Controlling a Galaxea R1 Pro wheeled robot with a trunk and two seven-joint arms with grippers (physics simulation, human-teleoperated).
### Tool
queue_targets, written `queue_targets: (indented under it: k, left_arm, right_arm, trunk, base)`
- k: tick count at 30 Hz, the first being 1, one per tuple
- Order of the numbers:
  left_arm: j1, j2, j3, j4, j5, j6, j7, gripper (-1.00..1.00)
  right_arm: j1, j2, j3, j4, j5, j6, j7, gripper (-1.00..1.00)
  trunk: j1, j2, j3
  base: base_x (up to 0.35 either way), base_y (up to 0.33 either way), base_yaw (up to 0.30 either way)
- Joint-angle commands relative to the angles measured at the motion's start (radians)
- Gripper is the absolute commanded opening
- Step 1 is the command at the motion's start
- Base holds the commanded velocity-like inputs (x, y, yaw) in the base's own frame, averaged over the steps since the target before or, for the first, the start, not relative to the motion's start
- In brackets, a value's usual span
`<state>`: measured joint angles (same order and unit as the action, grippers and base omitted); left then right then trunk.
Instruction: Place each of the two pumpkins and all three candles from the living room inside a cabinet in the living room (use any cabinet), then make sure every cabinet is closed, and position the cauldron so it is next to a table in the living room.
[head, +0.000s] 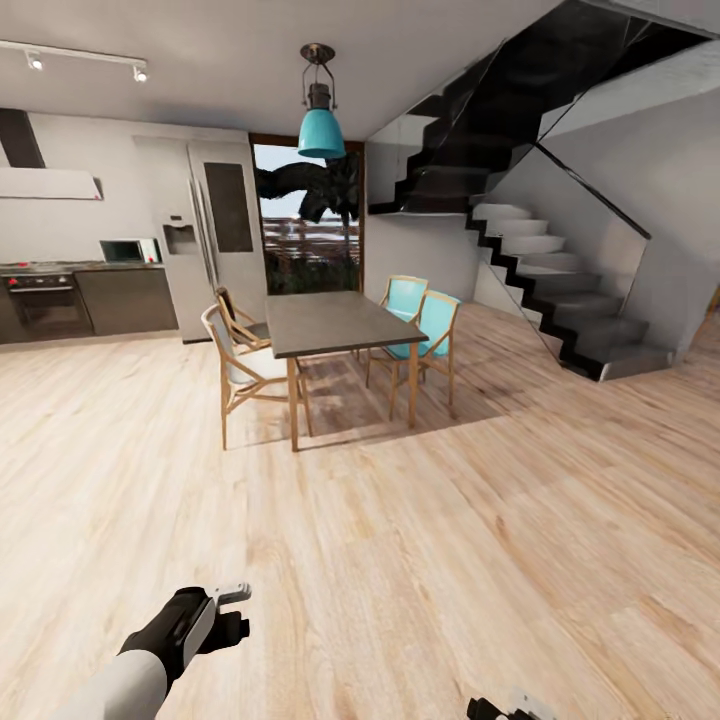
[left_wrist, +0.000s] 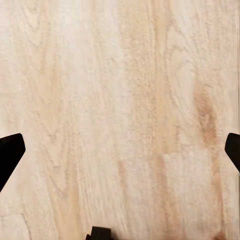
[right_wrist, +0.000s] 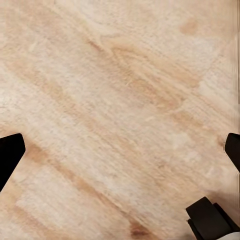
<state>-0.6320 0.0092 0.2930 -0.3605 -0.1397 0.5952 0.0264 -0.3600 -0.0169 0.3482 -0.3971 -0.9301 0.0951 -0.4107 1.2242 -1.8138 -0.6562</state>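
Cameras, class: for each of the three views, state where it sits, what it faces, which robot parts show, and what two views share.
Head view: on the head, facing the grey dining table, left gripper low.
Left wrist view: facing pale wooden floor, dark fingertips apart.
Right wrist view: same floor, fingertips apart.
Shared: both wrists see floor.

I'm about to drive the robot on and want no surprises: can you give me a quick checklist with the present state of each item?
1. Left gripper empty: ok, fingers spread wide with bare wooden floor between them.
2. Right gripper empty: ok, fingers apart over floor, nothing held.
3. Floor directly ahead free of obstacles: ok up to the dining table and its chairs.
4. Staircase kept at a distance: ok, it stands off to the right.
5. Pumpkins, candles, cabinet or cauldron located: not ok, this view faces the kitchen fridge and dining area.
6. Arms tucked for travel: cannot tell, the head view catches just the left forearm and a bit of the right gripper.
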Motion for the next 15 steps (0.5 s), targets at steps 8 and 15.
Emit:
queue_targets:
  k: [8,15]
  left_arm:
    - [0.000,0.000,0.000,0.000,0.000,0.000,0.000,1.00]
    - [0.000,0.000,0.000,0.000,0.000,0.000,0.000,1.00]
  right_arm:
    - [0.001,-0.001,0.000,0.001,0.000,-0.003,0.003,1.00]
    - [0.001,-0.021,-0.001,0.002,-0.002,-0.004,0.003,1.00]
  trunk:
    - [0.000,0.000,0.001]
    - [0.000,0.000,0.001]
  base:
    - [0.000,0.000,-0.273]
    - [0.000,0.000,-0.279]
